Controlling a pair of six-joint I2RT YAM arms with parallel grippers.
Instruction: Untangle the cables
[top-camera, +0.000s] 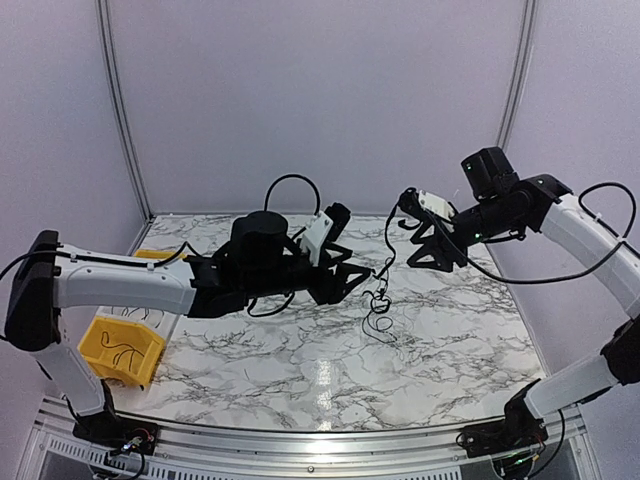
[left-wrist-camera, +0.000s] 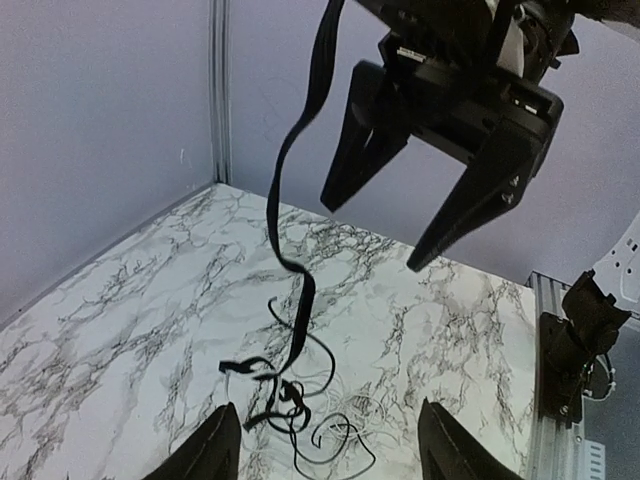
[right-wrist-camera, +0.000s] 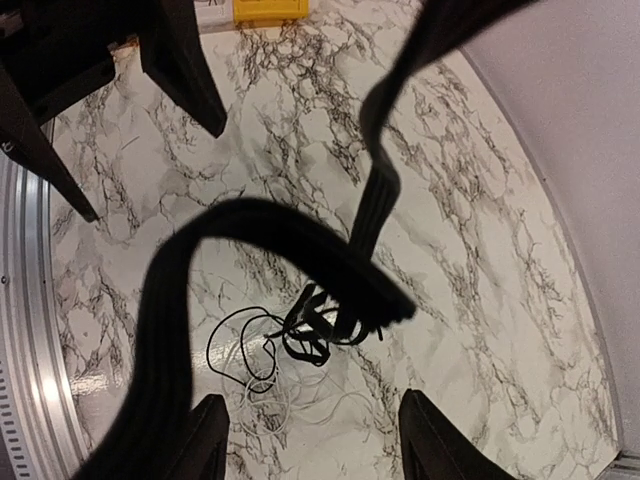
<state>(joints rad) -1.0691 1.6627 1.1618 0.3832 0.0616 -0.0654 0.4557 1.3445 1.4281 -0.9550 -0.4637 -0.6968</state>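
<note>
We hold both jaws apart, left gripper (right-wrist-camera: 155, 172) and right gripper (left-wrist-camera: 372, 237); unclamped, the cables (left-wrist-camera: 290, 400) may slip and knot tighter.

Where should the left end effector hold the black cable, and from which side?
Probably the flat strand just above the clump, approached sideways from the left: it hangs nearly upright, clear of the table, while the clump hangs below it.
</note>
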